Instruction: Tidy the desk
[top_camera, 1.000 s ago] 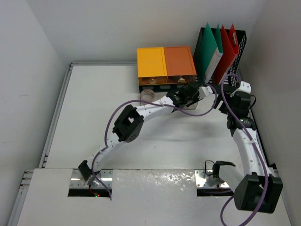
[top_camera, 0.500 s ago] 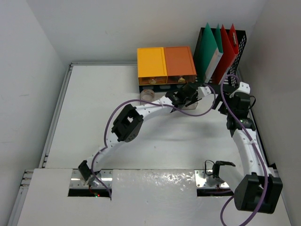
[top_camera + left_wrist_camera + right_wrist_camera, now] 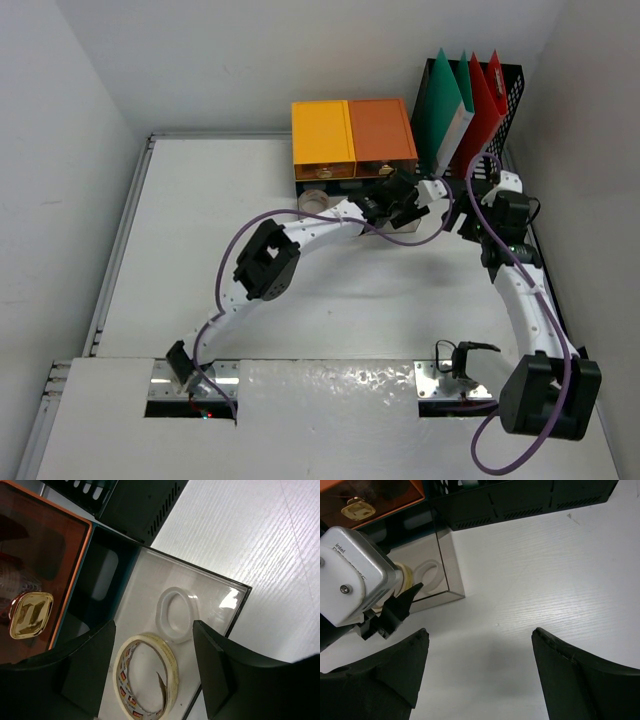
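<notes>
left gripper [image 3: 152,630] jaws released; clear drawer [image 3: 145,577] beneath them, cream tape roll [image 3: 121,675] and white ring [image 3: 162,615] between jaws. right gripper [image 3: 479,635] jaws released, desk [image 3: 520,580] between them.

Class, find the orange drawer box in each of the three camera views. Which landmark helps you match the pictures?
Top external: the orange drawer box is at upper centre, right of the yellow box.
Left wrist: the orange drawer box is at upper left, showing its gold handle.
Right wrist: the orange drawer box is in the top left corner.
Shared landmark: the black file rack beside it.
</notes>
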`<act>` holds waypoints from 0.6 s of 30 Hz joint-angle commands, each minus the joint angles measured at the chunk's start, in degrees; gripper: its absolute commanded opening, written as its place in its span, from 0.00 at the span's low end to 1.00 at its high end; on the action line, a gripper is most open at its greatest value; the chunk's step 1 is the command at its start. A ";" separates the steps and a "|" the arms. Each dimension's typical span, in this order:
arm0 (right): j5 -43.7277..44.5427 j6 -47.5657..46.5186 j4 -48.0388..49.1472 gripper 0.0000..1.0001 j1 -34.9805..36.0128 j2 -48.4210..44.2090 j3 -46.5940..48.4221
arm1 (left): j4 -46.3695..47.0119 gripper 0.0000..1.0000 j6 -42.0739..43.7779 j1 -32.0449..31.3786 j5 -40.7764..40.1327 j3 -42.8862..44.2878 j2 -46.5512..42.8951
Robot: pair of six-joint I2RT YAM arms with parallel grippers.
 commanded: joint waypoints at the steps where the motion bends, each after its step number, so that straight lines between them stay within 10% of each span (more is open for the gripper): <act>1: -3.02 0.76 0.75 0.82 0.23 -0.92 2.86 | -4.39 0.62 0.65 -1.25 3.04 -0.87 -3.25; 18: -5.04 1.64 -1.27 0.71 0.23 -3.03 4.87 | -15.71 0.68 -4.18 -0.29 0.40 -6.40 -20.75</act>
